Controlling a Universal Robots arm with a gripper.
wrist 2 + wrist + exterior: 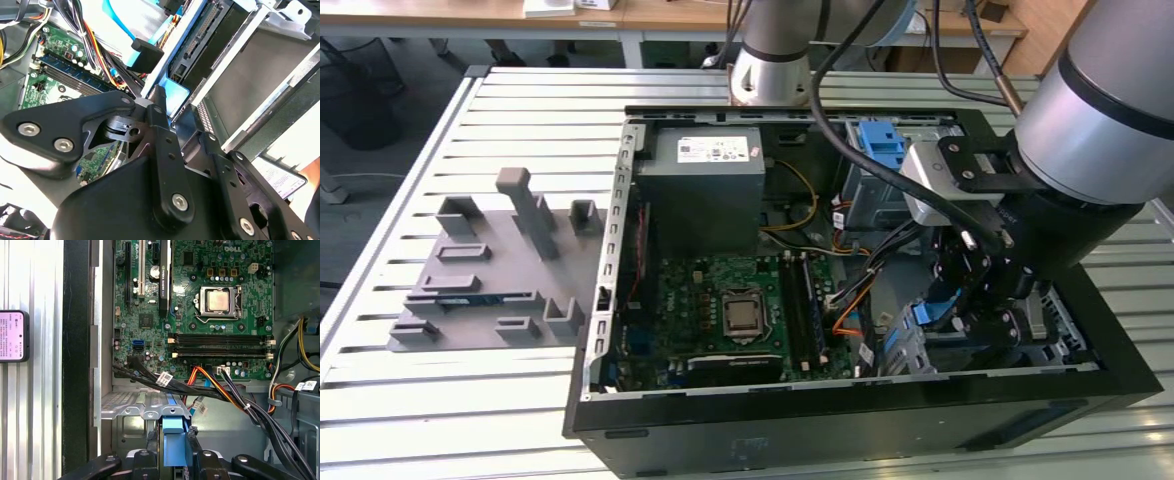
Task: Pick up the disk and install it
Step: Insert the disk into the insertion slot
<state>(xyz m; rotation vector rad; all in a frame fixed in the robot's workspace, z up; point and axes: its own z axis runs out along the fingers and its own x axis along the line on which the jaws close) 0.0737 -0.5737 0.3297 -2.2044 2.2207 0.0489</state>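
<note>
While the gripper (172,460) pinches the disk (172,427) edge-on, its long axis apparently points into the drive bay (145,412).

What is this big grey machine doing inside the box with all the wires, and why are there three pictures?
The grey machine is a robot arm. One camera watches from outside; two more ride near the arm's wrist, so you see close up.

The open black computer case lies on a slatted metal table. Inside are a green circuit board, a big grey power box and coloured wires. Beside the case lies a grey plastic holder.

The arm's black gripper reaches down into the case at the exterior view's right. Between its fingers sits a flat silver disk with a blue plastic bracket, by a metal bay.
</note>
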